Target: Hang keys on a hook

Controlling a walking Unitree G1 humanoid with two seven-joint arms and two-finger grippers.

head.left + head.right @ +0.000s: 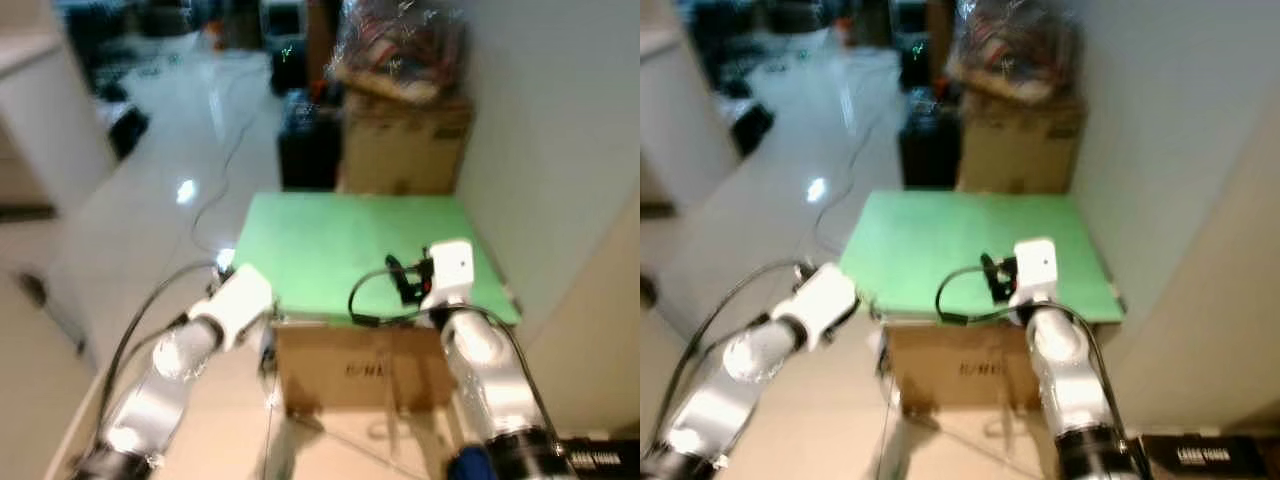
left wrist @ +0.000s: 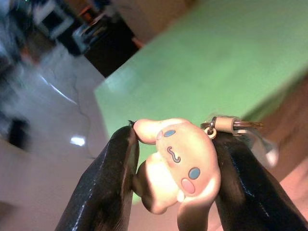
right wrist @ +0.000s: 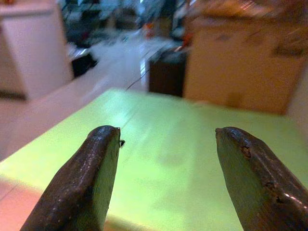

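Note:
A white, long-eared cartoon charm point(image 2: 175, 168) with blue eyes hangs on a metal key ring point(image 2: 231, 125). My left gripper point(image 2: 175, 144) is shut on this charm, one black finger point(image 2: 110, 178) pressing each side. It hovers by the near left corner of a green board point(image 1: 330, 250), and my left arm point(image 1: 180, 350) reaches in from the lower left. My right gripper point(image 3: 168, 134) stands open with nothing between its fingers, high over the green board point(image 3: 163, 159). My right arm point(image 1: 480, 350) comes up over the board's near right edge.
The green board lies on a cardboard box point(image 1: 360, 370) against a pale wall point(image 1: 560, 150). Behind it stand another cardboard box point(image 1: 405, 140) topped by a plastic-wrapped bundle point(image 1: 400, 40) and a black case point(image 1: 308, 140). Glossy open floor point(image 1: 170, 190) with a cable runs on the left.

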